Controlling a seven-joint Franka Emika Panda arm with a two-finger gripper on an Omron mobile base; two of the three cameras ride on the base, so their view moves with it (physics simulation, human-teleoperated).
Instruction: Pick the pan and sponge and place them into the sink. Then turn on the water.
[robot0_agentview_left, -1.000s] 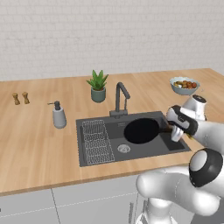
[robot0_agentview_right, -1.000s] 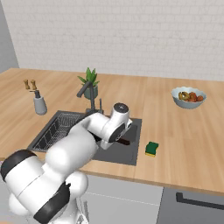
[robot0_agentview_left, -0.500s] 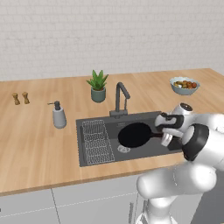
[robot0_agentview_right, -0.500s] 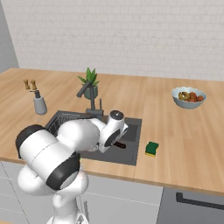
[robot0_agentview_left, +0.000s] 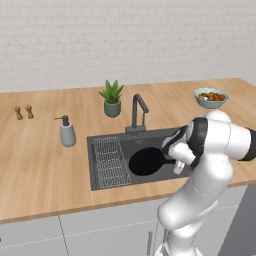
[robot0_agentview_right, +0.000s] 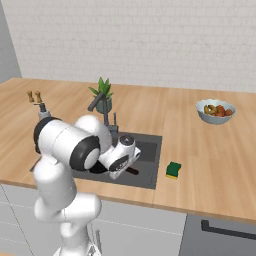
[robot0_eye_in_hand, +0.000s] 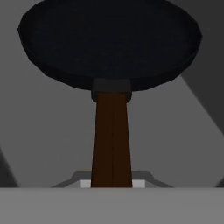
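Observation:
The black pan (robot0_agentview_left: 146, 161) sits low inside the dark grey sink (robot0_agentview_left: 102, 145), just right of the wire rack (robot0_agentview_left: 109, 161). My gripper (robot0_agentview_left: 173, 159) is shut on its brown handle (robot0_eye_in_hand: 111, 140), which runs straight up to the pan's round body (robot0_eye_in_hand: 109, 39) in the hand view. In the right base view my arm covers most of the sink (robot0_agentview_right: 154, 149), and the handle's end (robot0_agentview_right: 133, 171) pokes out under the gripper (robot0_agentview_right: 125, 165). The green and yellow sponge (robot0_agentview_right: 173, 170) lies on the counter right of the basin. No stream falls from the faucet (robot0_agentview_left: 139, 111).
A grey soap dispenser (robot0_agentview_left: 66, 132) stands left of the sink and a potted plant (robot0_agentview_left: 112, 98) behind it. A bowl of fruit (robot0_agentview_left: 210, 97) sits at the far right, and salt and pepper shakers (robot0_agentview_left: 23, 112) at the far left.
My gripper has carried the pan leftward and down into the sink, toward the rack. My elbow has swung up and over the basin. The sponge has stayed put.

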